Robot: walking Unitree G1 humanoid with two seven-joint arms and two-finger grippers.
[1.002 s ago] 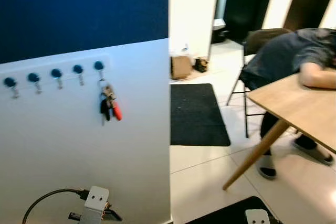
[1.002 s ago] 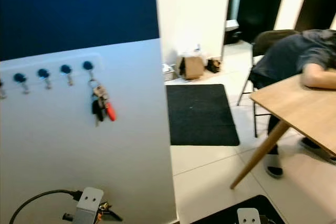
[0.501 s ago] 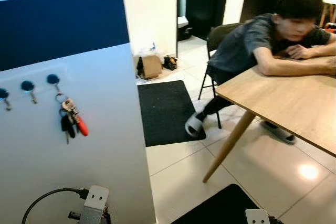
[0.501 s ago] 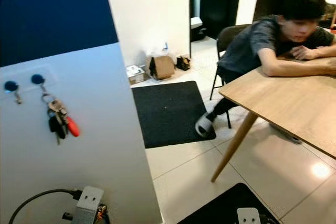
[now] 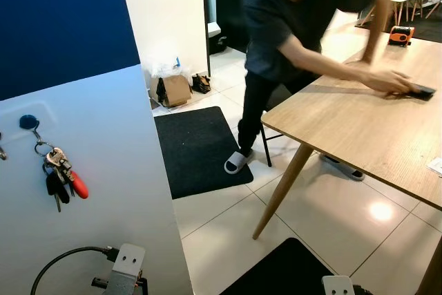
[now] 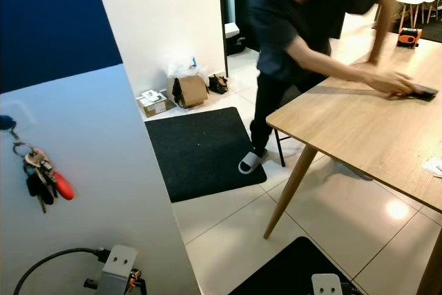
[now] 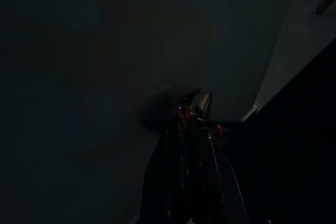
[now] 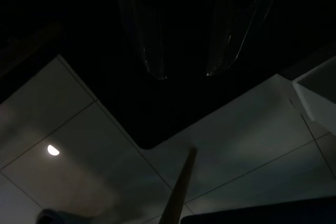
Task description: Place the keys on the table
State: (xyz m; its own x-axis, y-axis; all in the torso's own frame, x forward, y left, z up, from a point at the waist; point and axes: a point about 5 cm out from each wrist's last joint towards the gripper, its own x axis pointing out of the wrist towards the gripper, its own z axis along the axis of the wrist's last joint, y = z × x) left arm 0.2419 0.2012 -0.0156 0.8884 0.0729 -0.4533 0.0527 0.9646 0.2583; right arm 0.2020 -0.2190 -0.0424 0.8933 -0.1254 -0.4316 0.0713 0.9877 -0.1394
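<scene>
A bunch of metal keys with black heads and a red fob [image 5: 61,183] hangs at the left edge of the frame from a round blue hook [image 5: 29,122] on the white lower half of a wall [image 5: 103,170] whose upper half is dark blue. The light wooden table with slanted round legs [image 5: 359,129] fills the right side, well apart from the keys. A person in a dark T-shirt [image 5: 304,12] leans over its far edge at upper right, one hand [image 5: 390,82] on a dark flat object on the tabletop. A black floor mat [image 5: 197,150] lies at centre on the pale tiles. Both arms hang low; the right pincer [image 8: 181,69] shows two black fingers held a little apart above a dark mat, while for the left pincer [image 7: 191,124] I cannot tell in the darkness.
</scene>
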